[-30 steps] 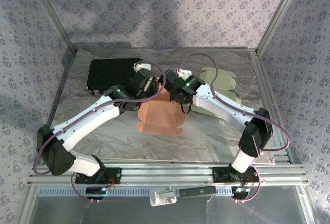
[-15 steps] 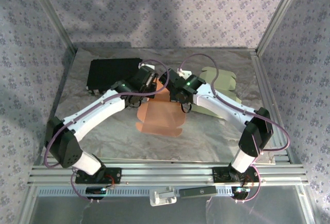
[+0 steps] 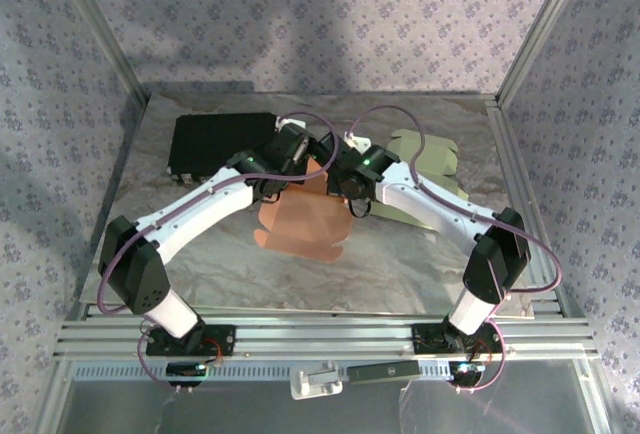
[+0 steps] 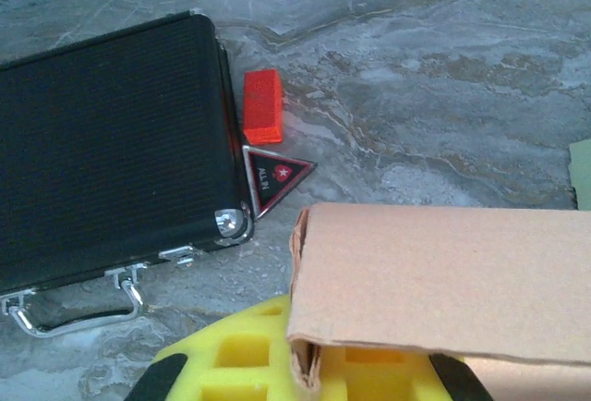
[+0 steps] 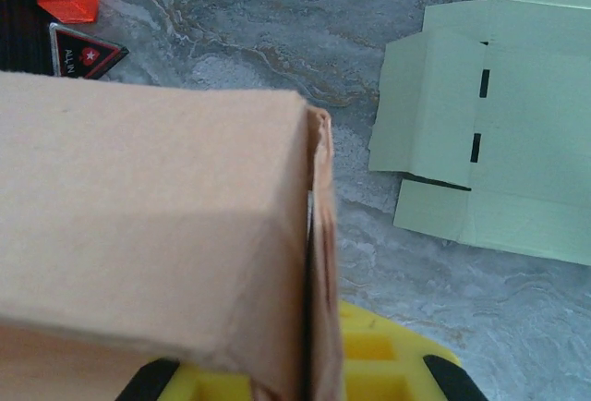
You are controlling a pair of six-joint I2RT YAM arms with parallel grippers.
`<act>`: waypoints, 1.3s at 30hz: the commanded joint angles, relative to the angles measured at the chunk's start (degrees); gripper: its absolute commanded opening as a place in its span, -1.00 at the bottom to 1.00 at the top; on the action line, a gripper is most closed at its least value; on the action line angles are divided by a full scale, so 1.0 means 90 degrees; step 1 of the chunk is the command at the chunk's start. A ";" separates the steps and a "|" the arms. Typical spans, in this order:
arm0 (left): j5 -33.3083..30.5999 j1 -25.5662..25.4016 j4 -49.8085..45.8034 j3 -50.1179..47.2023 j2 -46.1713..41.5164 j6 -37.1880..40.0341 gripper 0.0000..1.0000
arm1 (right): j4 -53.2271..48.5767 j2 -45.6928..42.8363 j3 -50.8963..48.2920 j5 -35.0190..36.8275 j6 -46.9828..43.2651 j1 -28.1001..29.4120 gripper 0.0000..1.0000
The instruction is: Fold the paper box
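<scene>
While both arms are reaching in over the middle of the table (image 3: 200, 259), they are meeting at the far edge of the paper box (image 3: 300, 226). Seen from above, the box is sitting near the table's center as a brown, partly flattened shape, its near end lying on the marbled surface and its far end lifted toward the two wrists.

Left gripper (image 3: 305, 164): jaws are pressing together on a brown flap. On its wrist camera the flap's ragged corner is dropping in between the yellow pads (image 4: 242, 357), and the panel is stretching off to the right.

Right gripper (image 3: 337, 182): jaws are likewise pinching the box. Its wrist camera is showing a folded corner of the cardboard up close, with the vertical edge running down between its own yellow pads (image 5: 380, 353).

Off to the left, a black case (image 3: 215, 142) is lying flat at the far-left part of the table, handle and latches facing the near side. Just beside its right edge a small red block (image 4: 261, 105) is lying, and a triangular badge (image 4: 274, 176) with a red star is touching the case's corner.

Off to the right, pale green flat box cutouts (image 3: 432, 162) are lying unfolded on the table, well apart from the brown box.
</scene>
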 commanded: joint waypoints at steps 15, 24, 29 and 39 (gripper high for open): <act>-0.1224 -0.0735 -0.1028 0.0473 -0.0576 -0.1085 0.42 | -0.0102 -0.0274 -0.0516 0.0044 0.0608 -0.0254 -1.00; -0.0666 -0.1407 -0.1555 -0.0417 -0.2328 -0.3079 0.37 | 0.0935 -0.0878 -0.1776 -0.0671 0.1607 -0.0993 -1.00; 0.0272 -0.1820 -0.0836 -0.1969 -0.3385 -0.4485 0.30 | 0.1781 -0.1244 -0.2801 -0.1348 0.2745 -0.1565 -1.00; 0.1384 -0.2002 0.0461 -0.2379 -0.2531 -0.4680 0.43 | 0.2594 -0.1195 -0.3511 -0.2057 0.4446 -0.1757 -1.00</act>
